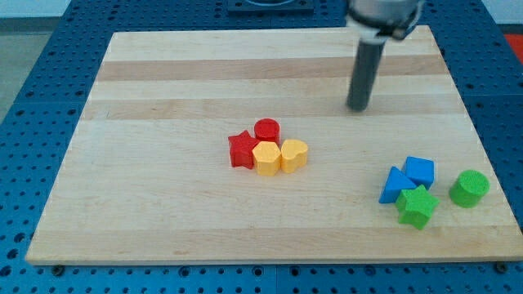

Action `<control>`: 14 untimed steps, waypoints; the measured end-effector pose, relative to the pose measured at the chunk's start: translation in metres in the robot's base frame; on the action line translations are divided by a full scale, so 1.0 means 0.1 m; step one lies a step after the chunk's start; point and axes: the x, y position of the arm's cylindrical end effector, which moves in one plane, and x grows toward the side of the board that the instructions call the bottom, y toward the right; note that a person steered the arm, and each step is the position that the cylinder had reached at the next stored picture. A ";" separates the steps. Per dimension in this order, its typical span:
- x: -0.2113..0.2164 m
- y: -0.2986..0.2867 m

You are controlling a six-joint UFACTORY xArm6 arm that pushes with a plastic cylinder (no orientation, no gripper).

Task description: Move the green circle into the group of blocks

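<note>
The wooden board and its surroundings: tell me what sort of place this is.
Probably a robotics lab bench. A plain wooden board lies on a blue perforated mounting table, my tip hangs over it, and small coloured test blocks such as the green circle sit on it.

Our arm's grey metal housing [382, 16] is cut off by the view's top edge and blurred. The red cylinder block [267, 129] is partly hidden behind the yellow hexagonal block [266, 158]. The blue perforated base [33, 90] runs past every edge.
</note>
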 end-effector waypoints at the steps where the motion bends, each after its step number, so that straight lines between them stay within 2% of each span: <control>1: -0.17 1.03; 3: -0.17 1.07; 4: 0.45 1.48; 5: 0.49 1.48; 6: 1.11 1.80; 7: 1.17 1.80; 8: 1.44 1.80; 12: 1.54 1.35; 14: 1.80 1.31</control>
